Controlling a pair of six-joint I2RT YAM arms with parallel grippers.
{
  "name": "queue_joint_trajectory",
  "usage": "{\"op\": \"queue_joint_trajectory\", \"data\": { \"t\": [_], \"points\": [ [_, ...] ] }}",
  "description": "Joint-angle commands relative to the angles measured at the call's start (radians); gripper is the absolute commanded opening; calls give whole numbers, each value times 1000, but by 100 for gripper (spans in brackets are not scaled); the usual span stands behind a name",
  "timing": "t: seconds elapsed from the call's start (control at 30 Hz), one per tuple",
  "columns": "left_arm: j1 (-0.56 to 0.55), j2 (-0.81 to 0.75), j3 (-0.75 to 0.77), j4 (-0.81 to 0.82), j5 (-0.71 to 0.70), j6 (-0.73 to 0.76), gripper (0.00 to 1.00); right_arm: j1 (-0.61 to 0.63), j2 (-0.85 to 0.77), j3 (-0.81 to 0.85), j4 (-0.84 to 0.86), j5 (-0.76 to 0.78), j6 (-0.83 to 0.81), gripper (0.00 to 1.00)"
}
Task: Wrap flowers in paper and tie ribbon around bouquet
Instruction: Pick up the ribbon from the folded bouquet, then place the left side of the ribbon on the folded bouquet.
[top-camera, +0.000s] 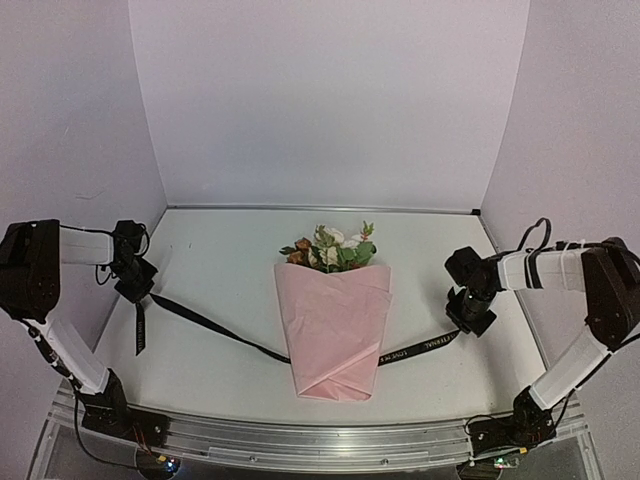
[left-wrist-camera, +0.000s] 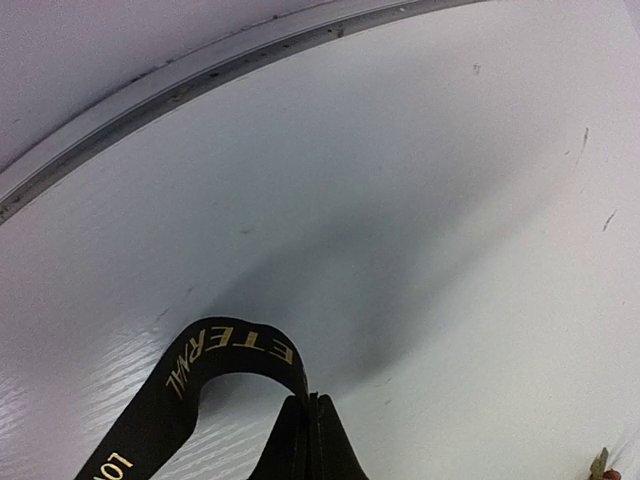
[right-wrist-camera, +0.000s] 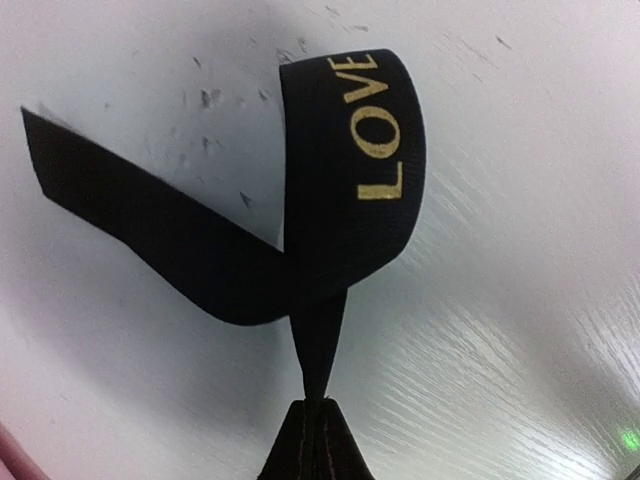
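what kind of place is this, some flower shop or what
Most likely a robot lab booth, not a shop: plain pale walls close in a white table, a left arm and right arm are bolted to a metal rail, and one bouquet lies over a ribbon.

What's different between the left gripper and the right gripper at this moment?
The left gripper stands farther from the bouquet than the right gripper. The left gripper pinches the ribbon by the word ETERNAL, leaving a long loose tail; the right gripper pinches it by LOVE, nearer the ribbon's end. Both are shut on the same black ribbon, which passes under the bouquet.
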Motion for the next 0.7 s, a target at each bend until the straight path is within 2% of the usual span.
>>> {"op": "queue_joint_trajectory", "data": {
  "t": [0.0,0.33,0.67],
  "points": [
    [-23,31,49,81,57,13,0,-56,53,87,-21,4,-53,0],
    [-42,68,58,89,26,-28,0,-169,101,189,-51,-1,-92,0],
    [-42,89,44,132,80,-64,0,-220,92,228,-103,7,-135,0]
  ]
}}
